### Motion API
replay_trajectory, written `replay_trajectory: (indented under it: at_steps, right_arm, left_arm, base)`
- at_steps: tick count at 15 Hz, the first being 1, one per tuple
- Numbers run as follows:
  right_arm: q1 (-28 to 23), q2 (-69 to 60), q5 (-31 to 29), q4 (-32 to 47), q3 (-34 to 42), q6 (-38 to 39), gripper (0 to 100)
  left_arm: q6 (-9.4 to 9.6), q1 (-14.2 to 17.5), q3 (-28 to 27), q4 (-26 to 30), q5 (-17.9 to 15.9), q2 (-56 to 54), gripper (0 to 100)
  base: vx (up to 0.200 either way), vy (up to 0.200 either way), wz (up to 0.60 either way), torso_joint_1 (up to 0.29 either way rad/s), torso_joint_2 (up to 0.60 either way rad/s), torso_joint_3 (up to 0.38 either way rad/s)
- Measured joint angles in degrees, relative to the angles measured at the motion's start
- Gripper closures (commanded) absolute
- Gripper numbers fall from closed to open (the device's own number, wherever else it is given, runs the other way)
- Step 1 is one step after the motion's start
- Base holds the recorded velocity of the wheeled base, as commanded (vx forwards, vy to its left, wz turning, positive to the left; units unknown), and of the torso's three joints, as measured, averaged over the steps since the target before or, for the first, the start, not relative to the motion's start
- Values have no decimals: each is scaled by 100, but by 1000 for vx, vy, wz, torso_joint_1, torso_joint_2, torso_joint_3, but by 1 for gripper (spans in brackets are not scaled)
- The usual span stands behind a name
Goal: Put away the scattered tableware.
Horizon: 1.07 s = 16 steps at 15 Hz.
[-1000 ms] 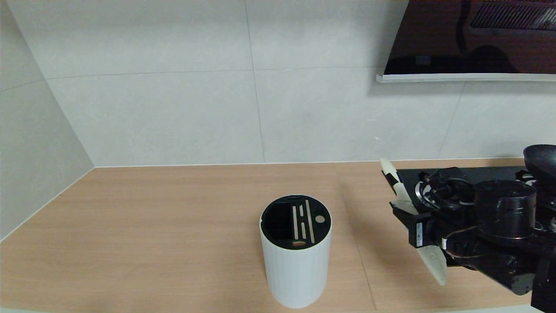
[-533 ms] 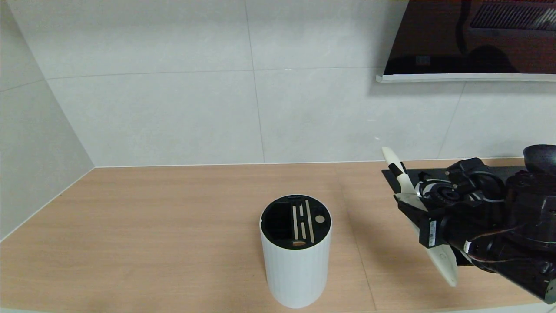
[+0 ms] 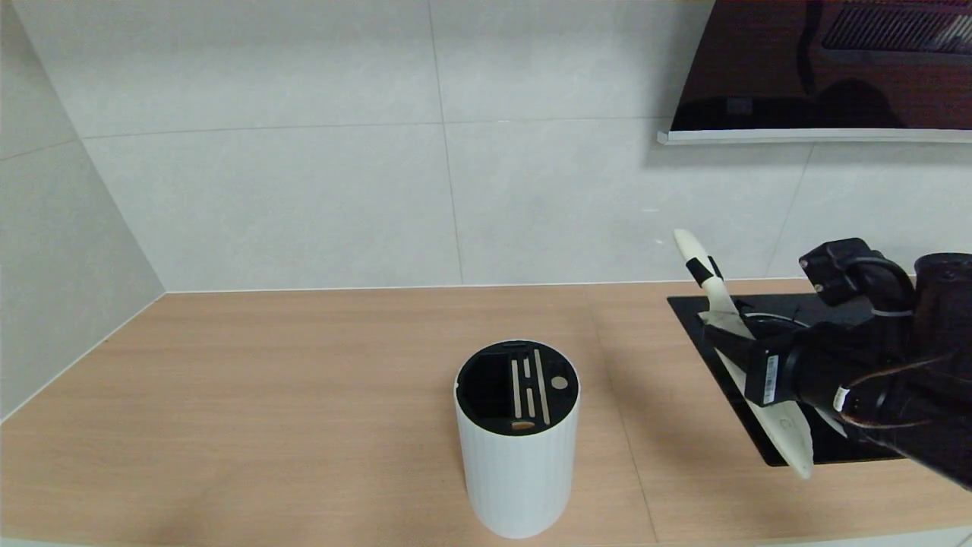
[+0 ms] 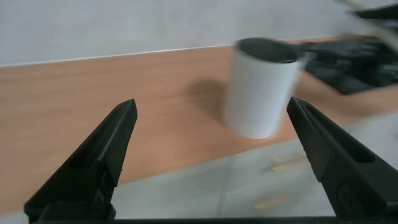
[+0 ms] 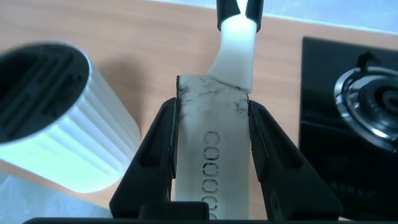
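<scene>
Right gripper (image 3: 733, 346) pinching cream knife with black-banded handle (image 3: 786, 434), tilted, over black hob (image 3: 699, 319). Left gripper (image 4: 211, 109) spread. White ribbed cylindrical holder (image 3: 519, 456) near wooden counter (image 3: 304, 380) front edge.

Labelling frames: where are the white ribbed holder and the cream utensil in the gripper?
White ribbed cylindrical holder (image 3: 519, 463): head view, ribbed side wall.
Cream flat plastic utensil (image 5: 211, 115): right wrist view, perforated blade.

My head camera looks forward and down on the counter (image 3: 304, 365). My left wrist camera sits low off its front edge, farther back; my right wrist one hangs close. All three share the white holder (image 3: 518, 437).
</scene>
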Motion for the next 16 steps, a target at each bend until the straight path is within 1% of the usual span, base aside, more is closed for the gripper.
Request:
replay_trajectory:
  at_steps: [3, 5, 7, 8, 9, 11, 12, 13, 14, 15, 16]
  right_arm:
    - [11, 57, 90, 455, -583, 20, 100]
    - [27, 206, 150, 532, -929, 24, 100]
    - [127, 358, 151, 835, -1381, 28, 100]
    - [284, 433, 158, 1065, -1595, 61, 100]
    - [462, 512, 143, 1131, -1724, 138, 100]
    - [890, 645, 68, 1163, -1814, 362, 100]
    - [1104, 711, 13, 1163, -1829, 492, 100]
    - [1275, 761, -66, 1156, -1847, 602, 100]
    - [1445, 816, -161, 1152, -1862, 695, 100]
    - [1592, 868, -228, 1090, -1875, 736, 100]
    - [1701, 907, -252, 996, -1879, 772, 100]
  left_arm:
    - [-6, -144, -692, -65, -180, 1176, 0]
    - [5, -210, -1092, -325, -299, 2100, 0]
    - [60, -354, -1296, -850, -521, 3004, 0]
    - [87, -456, -1359, -1202, -613, 3447, 0]
    - [84, -571, -1412, -1531, -675, 3858, 0]
    - [-20, -783, -1469, -2175, -728, 4584, 0]
    - [-135, -909, -1467, -2505, -736, 4940, 0]
    - [-334, -1068, -1438, -2826, -741, 5218, 0]
    - [-703, -1301, -1390, -3248, -745, 5502, 0]
    - [-1224, -1541, -1325, -3764, -745, 5736, 0]
    - [-1697, -1742, -1270, -4219, -745, 5904, 0]
  base:
    - [0, 0, 0, 0, 0, 0]
    - [0, 0, 0, 0, 0, 0]
    - [0, 0, 0, 0, 0, 0]
    - [0, 0, 0, 0, 0, 0]
    - [0, 0, 0, 0, 0, 0]
    - [0, 0, 0, 0, 0, 0]
    - [0, 0, 0, 0, 0, 0]
    - [0, 0, 0, 0, 0, 0]
    - [0, 0, 0, 0, 0, 0]
    - [0, 0, 0, 0, 0, 0]
    - [0, 0, 0, 0, 0, 0]
